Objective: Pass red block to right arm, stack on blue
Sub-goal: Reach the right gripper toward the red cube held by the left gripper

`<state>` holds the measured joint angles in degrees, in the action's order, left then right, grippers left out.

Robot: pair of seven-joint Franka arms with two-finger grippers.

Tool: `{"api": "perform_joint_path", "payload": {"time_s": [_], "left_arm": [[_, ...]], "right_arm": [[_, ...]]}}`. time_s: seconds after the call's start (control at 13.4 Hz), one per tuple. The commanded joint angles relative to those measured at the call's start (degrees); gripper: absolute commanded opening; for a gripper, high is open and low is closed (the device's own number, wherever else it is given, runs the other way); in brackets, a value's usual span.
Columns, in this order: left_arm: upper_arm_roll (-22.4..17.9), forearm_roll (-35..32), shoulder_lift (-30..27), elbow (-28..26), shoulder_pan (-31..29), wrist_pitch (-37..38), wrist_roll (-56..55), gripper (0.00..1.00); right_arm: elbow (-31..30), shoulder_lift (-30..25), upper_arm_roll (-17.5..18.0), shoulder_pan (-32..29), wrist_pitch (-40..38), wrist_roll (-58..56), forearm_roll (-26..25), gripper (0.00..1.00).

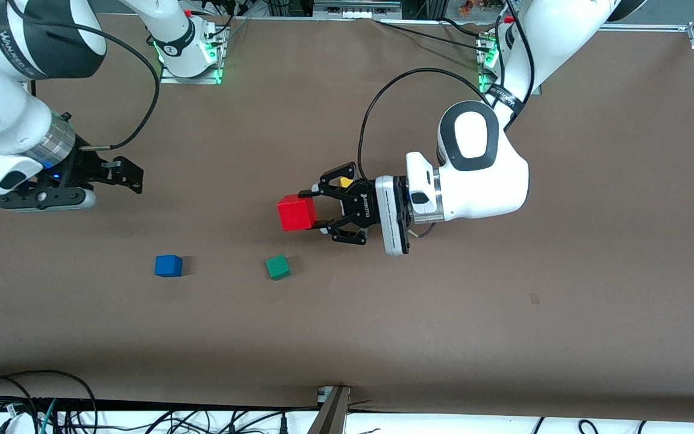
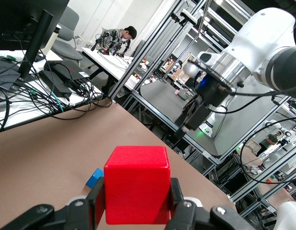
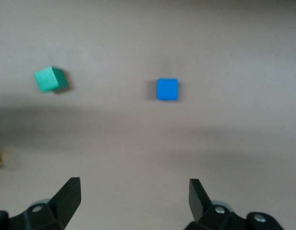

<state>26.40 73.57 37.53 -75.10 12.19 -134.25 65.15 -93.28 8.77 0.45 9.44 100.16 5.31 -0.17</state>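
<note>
My left gripper (image 1: 314, 210) is shut on the red block (image 1: 296, 213) and holds it sideways above the middle of the table; the block fills the left wrist view (image 2: 136, 191) between the two black fingers. The blue cube (image 1: 168, 265) lies on the table nearer the front camera, toward the right arm's end; it also shows in the right wrist view (image 3: 167, 89) and partly in the left wrist view (image 2: 95, 178). My right gripper (image 1: 133, 175) is open and empty, up over the table at the right arm's end, and shows in the left wrist view (image 2: 186, 123).
A green cube (image 1: 278, 266) lies beside the blue one, toward the left arm's end, also in the right wrist view (image 3: 50, 79). A yellow cube (image 1: 346, 181) is partly hidden by the left gripper. Cables run along the table's front edge.
</note>
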Motion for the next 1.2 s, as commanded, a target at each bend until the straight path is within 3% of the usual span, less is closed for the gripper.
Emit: {"api": "perform_joint_path", "payload": {"time_s": [0.0,0.15,0.67,0.9,1.12], "left_arm": [[0.05,2.11,0.35,0.48,0.55,-0.49,2.17,0.0],[-0.04,2.02,0.53,0.48,0.81,-0.49,2.17,0.0],[-0.04,2.2,0.53,-0.66,0.9,-0.57,5.07,0.0],[-0.04,2.2,0.62,-1.53,0.82,-0.57,6.65,0.0],[-0.04,2.2,0.88,-1.45,0.9,-0.57,6.74,0.0]], "right_arm": [[1.35,1.33,0.16,0.75,-2.69,-1.79,1.92,1.0],[1.26,1.42,0.68,0.75,-2.69,-5.37,5.24,1.0],[1.62,7.74,0.16,-0.13,-0.5,-6.46,32.12,1.0],[1.62,11.25,0.16,-1.71,0.12,-6.46,45.91,1.0],[1.62,13.45,0.16,-2.76,-0.4,-6.46,55.24,1.0]]}}
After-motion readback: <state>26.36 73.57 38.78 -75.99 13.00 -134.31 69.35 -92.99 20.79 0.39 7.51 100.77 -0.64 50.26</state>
